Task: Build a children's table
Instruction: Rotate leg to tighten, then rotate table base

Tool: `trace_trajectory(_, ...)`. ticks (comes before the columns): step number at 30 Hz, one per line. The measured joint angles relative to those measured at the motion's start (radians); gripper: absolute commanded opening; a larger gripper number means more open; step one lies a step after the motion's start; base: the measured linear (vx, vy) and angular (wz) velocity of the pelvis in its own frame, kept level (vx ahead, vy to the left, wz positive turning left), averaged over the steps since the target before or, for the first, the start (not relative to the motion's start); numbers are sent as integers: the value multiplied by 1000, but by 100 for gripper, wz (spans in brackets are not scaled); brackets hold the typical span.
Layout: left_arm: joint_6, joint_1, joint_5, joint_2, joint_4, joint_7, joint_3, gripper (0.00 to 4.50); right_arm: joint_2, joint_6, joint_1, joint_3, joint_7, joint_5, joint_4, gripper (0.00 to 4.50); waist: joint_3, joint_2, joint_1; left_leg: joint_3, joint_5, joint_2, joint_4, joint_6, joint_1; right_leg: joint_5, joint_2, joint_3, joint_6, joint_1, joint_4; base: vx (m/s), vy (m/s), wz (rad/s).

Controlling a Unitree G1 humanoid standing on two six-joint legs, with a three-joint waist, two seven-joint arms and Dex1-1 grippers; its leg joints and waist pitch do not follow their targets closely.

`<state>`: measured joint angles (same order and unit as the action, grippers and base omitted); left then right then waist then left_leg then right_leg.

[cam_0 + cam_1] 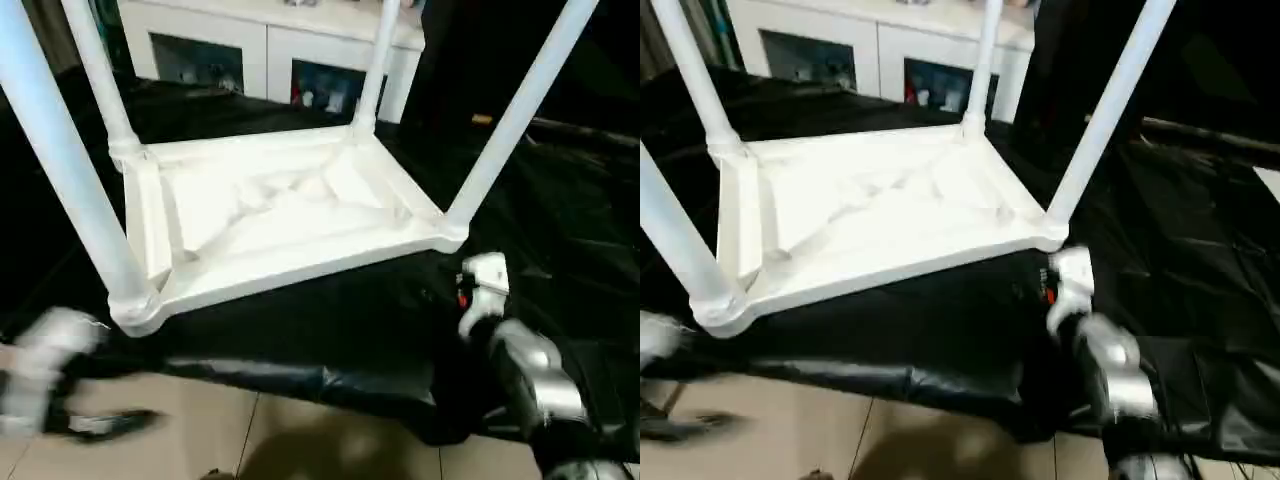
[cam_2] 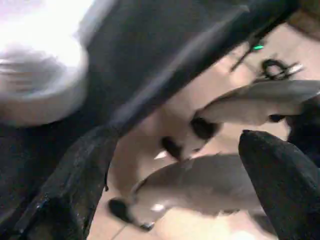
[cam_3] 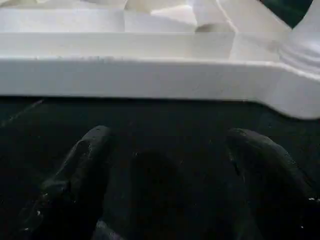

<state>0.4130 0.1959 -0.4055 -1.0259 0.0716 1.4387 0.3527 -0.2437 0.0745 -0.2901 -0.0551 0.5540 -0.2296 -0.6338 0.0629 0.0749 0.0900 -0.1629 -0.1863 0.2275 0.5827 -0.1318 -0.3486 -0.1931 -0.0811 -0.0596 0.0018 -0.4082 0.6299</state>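
Table (image 1: 270, 215) is seen upside down on black desk (image 1: 560, 200), four legs up. Right hand (image 3: 170, 170) is held spread wide, empty, at table's 5 o'clock. Left hand (image 2: 175, 190) is spread wide, empty, over the floor (image 1: 180, 440).

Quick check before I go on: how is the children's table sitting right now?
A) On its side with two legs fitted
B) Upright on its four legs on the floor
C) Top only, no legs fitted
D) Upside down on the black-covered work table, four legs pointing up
D: the children's table lies with its ribbed underside facing up on the black-covered work table, and a leg rises from each of its four corner sockets.
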Motion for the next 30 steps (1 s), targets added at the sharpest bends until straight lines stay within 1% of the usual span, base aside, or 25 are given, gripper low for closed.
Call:
trace_trajectory(4, -6, -19, -14, -28, 57, 28, 26, 443, 7, 0, 0, 6, -1, 7, 0, 381, 1, -2, 0, 0, 0, 0, -1, 0, 0, 2, 2, 3, -3, 0, 0, 0, 0, 0)
trace_trajectory(6, -9, -45, -22, -30, 88, 33, 36, 443, 7, 0, 1, 6, -2, 9, 0, 381, 0, 0, 1, 0, 0, 0, -1, 0, 1, 3, 3, 3, -5, 0, 0, 0, 0, 0)
trace_trajectory(8, -22, -92, -41, -33, 126, 37, 57, 443, 7, 0, 3, 5, -4, 9, 1, 381, -1, 2, 3, 0, 0, 1, -1, 0, 1, 3, 4, 3, -6, 0, 0, 0, 0, 0)
trace_trajectory(10, -30, -169, -70, -34, 182, 38, 83, 443, 9, 0, 5, 7, -8, 10, 1, 381, -1, 2, 4, 0, 0, 1, -1, 0, 1, 3, 4, 4, -7, 0, 0, 0, 0, 0)
trace_trajectory(12, -39, -215, -84, -34, 207, 32, 103, 443, 11, 0, 6, 8, -10, 11, 1, 381, -1, 2, 2, 0, 0, 0, -1, 0, 1, 3, 3, 4, -7, 1, 0, 0, 0, 0)
trace_trajectory(14, -38, -283, -109, 4, 232, 6, 105, 443, 13, 0, 8, 8, -12, 15, 1, 381, 0, 1, 4, 0, 0, 0, -1, 0, 1, 3, 3, 5, -7, 2, 0, 0, 0, 0)
trace_trajectory(16, -35, -309, -127, 46, 233, -11, 99, 443, 28, 0, 7, 16, -11, 24, 1, 381, -1, 2, 5, 0, 0, 0, -1, 0, 1, 3, 4, 5, -7, 2, 0, 0, 0, 0)
trace_trajectory(19, -38, -329, -127, 95, 240, -35, 67, 443, 32, 0, 10, 26, 3, 26, 1, 381, -2, 3, 2, 0, 0, 0, 0, 0, 1, 3, 4, 5, -7, 2, 0, 0, 0, 0)
trace_trajectory(22, -73, -385, -106, 149, 299, -63, 30, 443, 31, -1, 12, 33, 25, 27, 1, 381, -3, 4, 4, 0, 0, 0, 0, 0, 1, 3, 4, 5, -7, 2, 0, 0, 0, 0)
trace_trajectory(25, -83, -433, -98, 204, 337, -92, -5, 443, 31, -1, 11, 43, 35, 29, 1, 381, -3, 4, 10, 0, 0, 0, 1, 0, 1, 4, 4, 5, -7, 2, 1, 0, 0, 0)
trace_trajectory(27, -70, -454, -101, 232, 338, -103, -16, 443, 31, -1, 10, 43, 38, 32, 0, 381, -3, 5, 12, 0, 0, 0, 3, 0, 0, 4, 4, 5, -8, 3, 1, 0, 0, 0)
trace_trajectory(30, -17, -468, -133, 278, 283, -103, -42, 443, 33, -1, -3, 45, 36, 43, -15, 381, -3, 5, 15, 0, 0, 0, 4, 0, 0, 4, 4, 5, -8, 3, 1, 0, 0, 0)
